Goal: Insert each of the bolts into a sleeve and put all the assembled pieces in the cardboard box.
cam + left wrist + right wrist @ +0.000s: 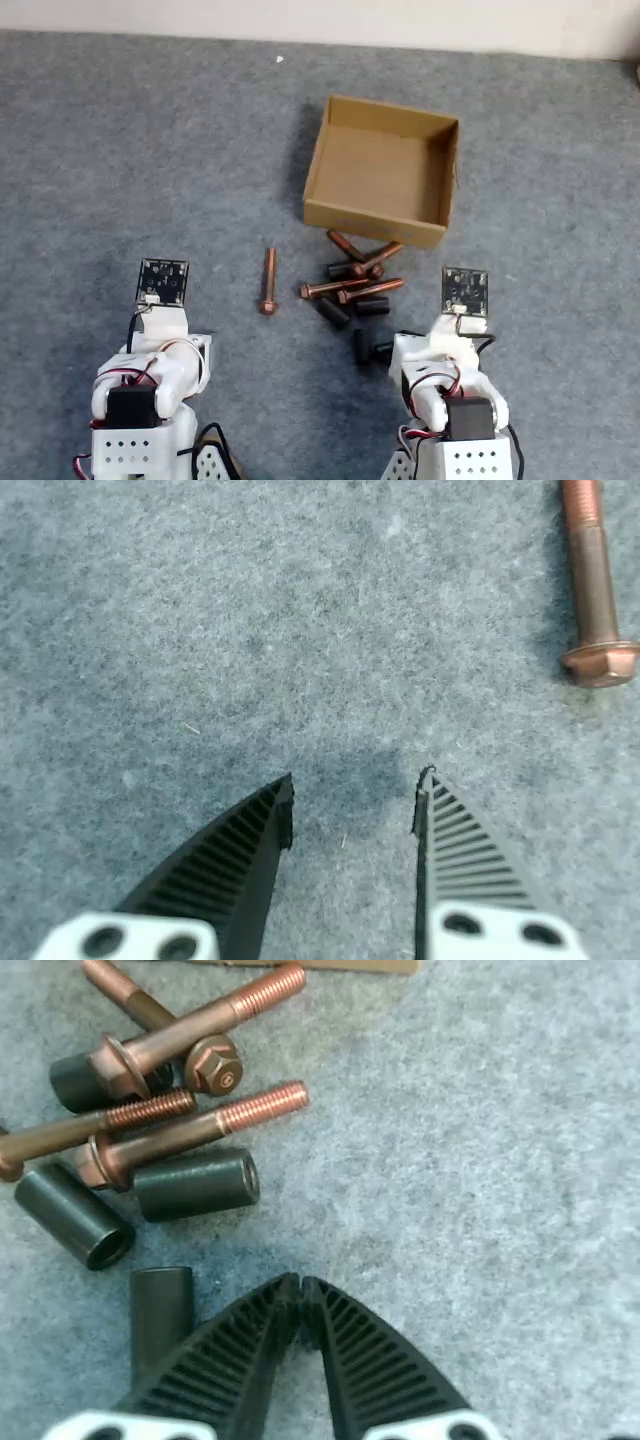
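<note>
We're over a grey carpeted tabletop (120, 150), with a pale strip of wall (300, 15) along the far edge. The cardboard box (370, 220) sits open toward the far side, right of centre. One copper bolt (269, 281) lies alone on the carpet. Its long axis runs from the arms toward the wall, hex head nearest the arms and thread pointing away. The left gripper (355, 785) hangs low over bare carpet with its jaws spread and nothing between them, that lone bolt (592, 570) off to one side. The rest of the hardware is heaped just in front of the box. Two bolts (190, 1130) lie roughly across the table, heads toward the left arm's side and threads the other way, and two more (195, 1025) sit angled behind them. Black sleeves (195, 1183) lie on their sides among and below them, and one sleeve (160, 1310) is just beside the right gripper (300, 1285), whose fingertips are pressed together on nothing.
</note>
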Available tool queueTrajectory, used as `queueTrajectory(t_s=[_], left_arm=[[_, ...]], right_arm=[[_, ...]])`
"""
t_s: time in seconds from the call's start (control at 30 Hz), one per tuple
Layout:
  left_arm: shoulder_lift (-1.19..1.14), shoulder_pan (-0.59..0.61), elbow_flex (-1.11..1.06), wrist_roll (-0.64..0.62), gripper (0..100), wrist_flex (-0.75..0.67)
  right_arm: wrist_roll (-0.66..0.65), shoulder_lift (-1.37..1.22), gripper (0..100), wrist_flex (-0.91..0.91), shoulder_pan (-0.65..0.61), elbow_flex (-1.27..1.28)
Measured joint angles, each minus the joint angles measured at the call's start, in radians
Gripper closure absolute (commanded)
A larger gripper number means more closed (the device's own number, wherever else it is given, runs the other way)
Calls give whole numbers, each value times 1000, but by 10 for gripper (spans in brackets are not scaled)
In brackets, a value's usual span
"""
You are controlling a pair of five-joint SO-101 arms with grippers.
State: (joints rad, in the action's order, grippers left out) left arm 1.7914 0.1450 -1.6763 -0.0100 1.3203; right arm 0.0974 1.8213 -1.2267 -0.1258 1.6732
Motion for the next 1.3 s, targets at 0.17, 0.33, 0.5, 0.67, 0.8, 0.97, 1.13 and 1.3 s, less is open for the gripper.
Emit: queueTrajectory(t_s=[0.17,0.33,0.5,0.67,0.8,0.97,1.13,1.3], left_arm=[[0,0,0,0,783,0],[0,0,0,0,783,0],[0,0,0,0,783,0],[0,0,0,0,783,0],[0,0,0,0,783,0],[0,0,0,0,783,0],[0,0,0,0,783,0],[0,0,0,0,783,0]], right_arm=[[0,-54,990,-78,-21,-167],[0,-318,990,-143,-29,-434],[0,-747,985,-189,-109,-717],[2,-1045,984,-135,-229,-836],[38,-1132,916,-78,-285,-841],[143,-1163,789,-12,-339,-798],[192,-1172,813,183,-348,-629],[195,-1174,836,321,-359,-509]])
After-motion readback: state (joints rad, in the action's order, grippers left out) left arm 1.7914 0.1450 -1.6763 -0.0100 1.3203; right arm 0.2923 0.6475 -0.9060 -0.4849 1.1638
